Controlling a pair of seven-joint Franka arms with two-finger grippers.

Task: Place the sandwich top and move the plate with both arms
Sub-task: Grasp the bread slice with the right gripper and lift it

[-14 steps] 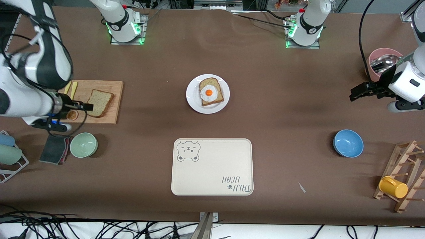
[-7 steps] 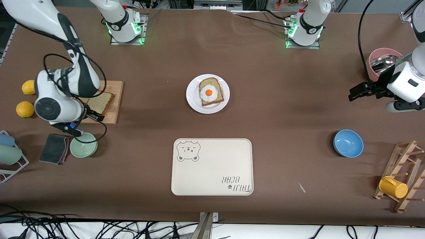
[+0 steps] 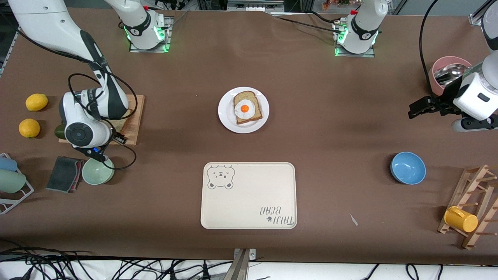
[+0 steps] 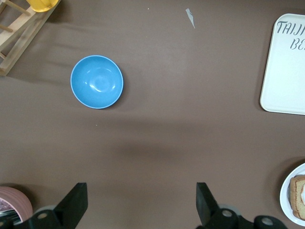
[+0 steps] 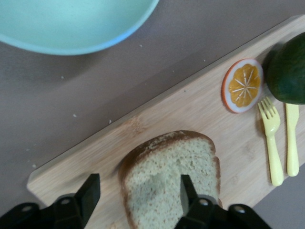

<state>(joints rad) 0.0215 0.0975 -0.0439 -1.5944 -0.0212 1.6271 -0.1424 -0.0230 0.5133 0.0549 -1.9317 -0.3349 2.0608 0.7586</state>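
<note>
1. Two grippers are at work, and the right gripper (image 5: 136,202) matters now: it hangs just over the sandwich top (image 5: 171,179) with its fingers spread wide, one finger above the bare cutting board (image 5: 157,119) beside the crust, the other above the crumb. It holds nothing.
2. In the front view the right arm's wrist covers most of that slice, which lies on the board at about nine o'clock from the plate (image 3: 226,116), well apart from it, toward the right arm's end of the counter (image 3: 330,128).
3. Also on the board, seen from the right wrist, are an orange slice (image 5: 242,85), an avocado (image 5: 287,70) and a pale yellow fork (image 5: 270,138) and knife (image 5: 291,138). A mint bowl (image 3: 97,172) sits on the counter just off the board, nearer to the front camera.
4. The left gripper (image 4: 138,202) waits with its fingers wide apart and empty, over bare counter at about three o'clock from the plate, with a blue bowl (image 4: 97,81) nearby.
5. The plate stands mid-counter, bearing a slice with a fried egg (image 3: 246,109); the bear tray (image 3: 249,196) lies at its six o'clock, nearer to the front camera.
6. Progress, as I judge it: very early. The top slice is not yet gripped, let alone laid over the egg, and the two-armed plate move is wholly undone.
</note>
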